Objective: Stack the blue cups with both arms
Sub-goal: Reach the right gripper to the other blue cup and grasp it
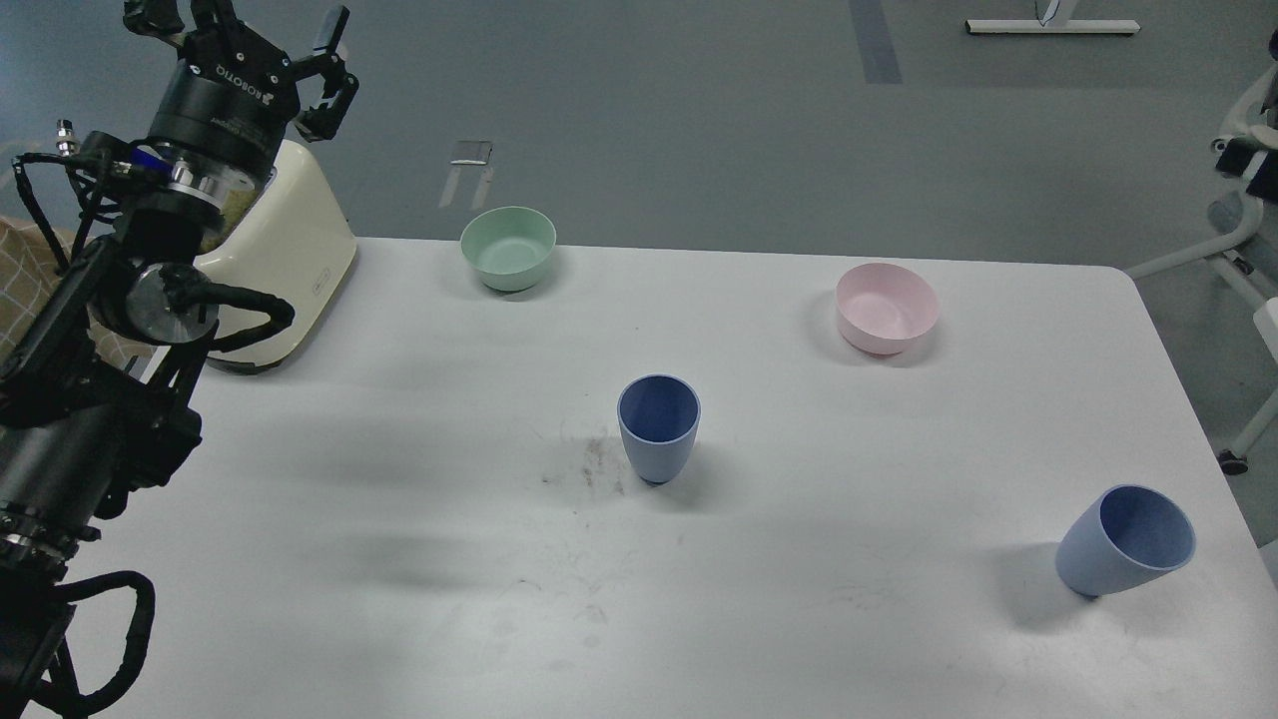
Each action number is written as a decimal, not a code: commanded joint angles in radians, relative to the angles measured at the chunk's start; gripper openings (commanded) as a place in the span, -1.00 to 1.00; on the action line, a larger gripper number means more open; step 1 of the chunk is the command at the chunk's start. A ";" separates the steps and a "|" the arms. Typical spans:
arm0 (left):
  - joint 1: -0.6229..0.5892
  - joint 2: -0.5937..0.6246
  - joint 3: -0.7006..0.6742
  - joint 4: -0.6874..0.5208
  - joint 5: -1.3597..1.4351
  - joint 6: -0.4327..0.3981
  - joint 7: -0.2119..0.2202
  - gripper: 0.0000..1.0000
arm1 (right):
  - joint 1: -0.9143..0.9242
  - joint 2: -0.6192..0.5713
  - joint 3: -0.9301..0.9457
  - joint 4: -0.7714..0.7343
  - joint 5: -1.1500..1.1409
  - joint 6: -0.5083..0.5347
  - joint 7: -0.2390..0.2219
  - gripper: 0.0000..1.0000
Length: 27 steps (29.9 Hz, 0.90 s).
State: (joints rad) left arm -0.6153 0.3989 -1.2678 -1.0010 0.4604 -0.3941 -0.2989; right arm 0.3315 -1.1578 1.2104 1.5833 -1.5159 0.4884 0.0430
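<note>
**Black arm, silver rings**

The left arm [90,399] is black and jointed, with silver joint rings, looping black cables and a small blue patch. Its cylindrical wrist bears white "ROBOTIQ" lettering below a black-fingered left claw [270,40].

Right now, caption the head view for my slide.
Two blue cups, center and right, stand apart, unstacked; left tool raised, open.

White table [799,619]: two blue cups [658,427] [1126,540], mint bowl [508,248], pink bowl [887,308], cream appliance [285,260] at far-left corner.
</note>
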 commanded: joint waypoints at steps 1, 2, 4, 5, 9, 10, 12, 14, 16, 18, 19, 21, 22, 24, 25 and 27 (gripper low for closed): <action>-0.001 -0.002 0.001 -0.010 0.001 0.000 0.001 0.95 | -0.049 -0.019 -0.086 0.012 -0.004 0.000 0.000 1.00; -0.001 -0.002 0.001 -0.010 0.001 0.000 0.001 0.95 | -0.061 -0.017 -0.087 0.012 -0.004 0.000 0.000 1.00; -0.003 -0.003 0.001 -0.010 0.001 0.000 0.001 0.95 | -0.089 -0.019 -0.089 0.012 -0.006 0.000 0.000 1.00; -0.003 -0.003 0.001 -0.010 0.001 0.000 0.001 0.95 | -0.095 -0.022 -0.091 0.012 -0.006 0.000 -0.002 1.00; -0.004 -0.003 0.002 -0.010 0.001 0.000 0.004 0.95 | -0.170 -0.028 -0.092 0.012 -0.012 0.000 -0.003 1.00; -0.004 -0.003 0.004 -0.010 0.001 0.000 0.004 0.95 | -0.199 -0.028 -0.092 0.012 -0.014 0.000 -0.003 1.00; -0.003 -0.006 0.007 -0.010 0.001 0.001 0.004 0.95 | -0.235 -0.028 -0.092 0.014 -0.015 0.000 -0.005 1.00; -0.003 -0.008 0.008 -0.010 0.001 0.001 0.006 0.95 | -0.252 -0.031 -0.092 0.014 -0.015 0.000 -0.006 1.00; -0.004 -0.009 0.010 -0.010 0.001 0.001 0.007 0.95 | -0.253 -0.036 -0.092 0.014 -0.015 0.000 -0.006 0.98; -0.007 -0.009 0.011 -0.010 0.001 0.001 0.007 0.95 | -0.253 -0.048 -0.092 0.014 -0.015 0.000 -0.006 0.97; -0.009 -0.009 0.011 -0.010 0.001 0.001 0.007 0.95 | -0.255 -0.051 -0.092 0.015 -0.014 0.000 -0.006 0.97; -0.009 -0.011 0.011 -0.010 0.001 0.003 0.007 0.95 | -0.268 -0.054 -0.094 0.026 -0.014 0.000 -0.006 0.97; -0.009 -0.012 0.011 -0.010 0.001 0.003 0.007 0.95 | -0.278 -0.054 -0.094 0.035 -0.015 0.000 -0.006 0.97; -0.009 -0.012 0.011 -0.010 0.001 0.003 0.007 0.95 | -0.307 -0.057 -0.094 0.063 -0.015 0.000 -0.009 0.96; -0.009 -0.012 0.011 -0.010 0.001 0.003 0.007 0.95 | -0.316 -0.060 -0.094 0.067 -0.017 0.000 -0.009 0.96; -0.009 -0.012 0.011 -0.010 0.001 0.003 0.007 0.95 | -0.345 -0.065 -0.094 0.072 -0.044 0.000 -0.011 0.95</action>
State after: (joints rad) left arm -0.6246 0.3868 -1.2563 -1.0110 0.4618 -0.3913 -0.2915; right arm 0.0246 -1.2163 1.1165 1.6423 -1.5331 0.4885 0.0346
